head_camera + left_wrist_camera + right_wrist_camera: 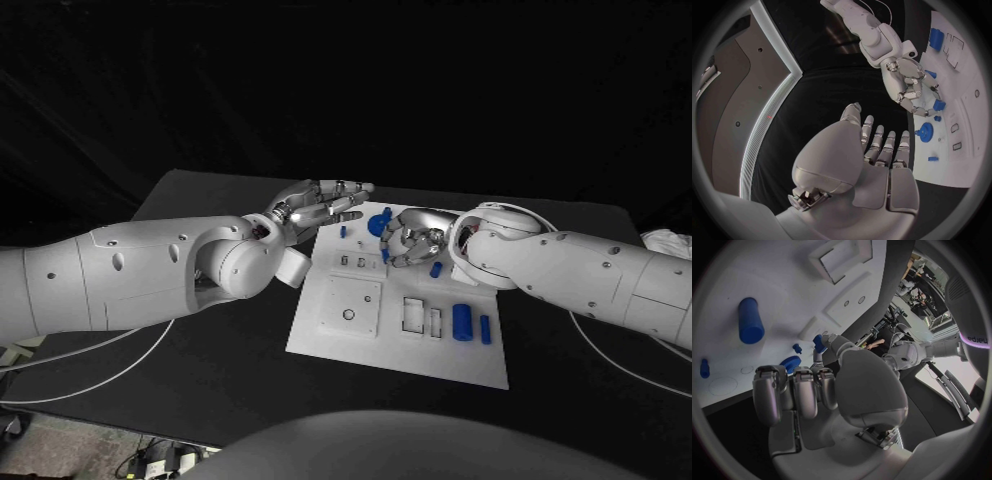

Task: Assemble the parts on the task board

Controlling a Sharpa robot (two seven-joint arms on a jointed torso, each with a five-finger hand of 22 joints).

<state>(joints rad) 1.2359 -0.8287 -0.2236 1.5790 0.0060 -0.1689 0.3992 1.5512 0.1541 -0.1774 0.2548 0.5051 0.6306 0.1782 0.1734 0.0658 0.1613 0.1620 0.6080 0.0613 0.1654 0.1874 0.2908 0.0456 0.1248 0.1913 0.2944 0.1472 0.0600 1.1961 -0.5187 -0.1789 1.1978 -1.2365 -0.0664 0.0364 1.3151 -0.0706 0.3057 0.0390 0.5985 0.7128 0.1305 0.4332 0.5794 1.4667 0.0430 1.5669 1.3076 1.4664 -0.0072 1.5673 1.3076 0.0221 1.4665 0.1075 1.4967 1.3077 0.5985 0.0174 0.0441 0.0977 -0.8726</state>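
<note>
- Head view: the task board [346, 345], a flat white plate, lies in the middle of the black table [188, 370]. The left hand [317, 205] hovers at the board's 11 o'clock corner, over its left far edge; its silver fingers are stretched and apart, and it holds nothing. The right hand [411, 240] is over the far part of the board, fingers curled down, with a small blue part [385, 254] pinched at the fingertips. A blue gear [379, 223] lies just beside it, at about 11 o'clock from the hand. A blue cylinder [462, 322] and a thin blue peg [486, 329] lie at the board's 3 o'clock side, near rectangular recesses [423, 317]. A raised square block with a round hole [351, 305] sits at the middle left. White cables [87, 372] run over the table at 8 o'clock.
- Left wrist view: the left hand [873, 155] shows a smooth metal palm, fingers straight and empty. Beyond it the right hand [911, 90] bends over the board, touching a blue piece [939, 105]; the gear [926, 132], toothed and round, lies close by.
- Right wrist view: the right hand [823, 390] is curled, and a fingertip together with the thumb holds the blue part [819, 343] just above the white surface. The cylinder [750, 320], smooth and rounded, lies well apart from it; the gear [789, 363] is partly hidden behind the fingers.
</note>
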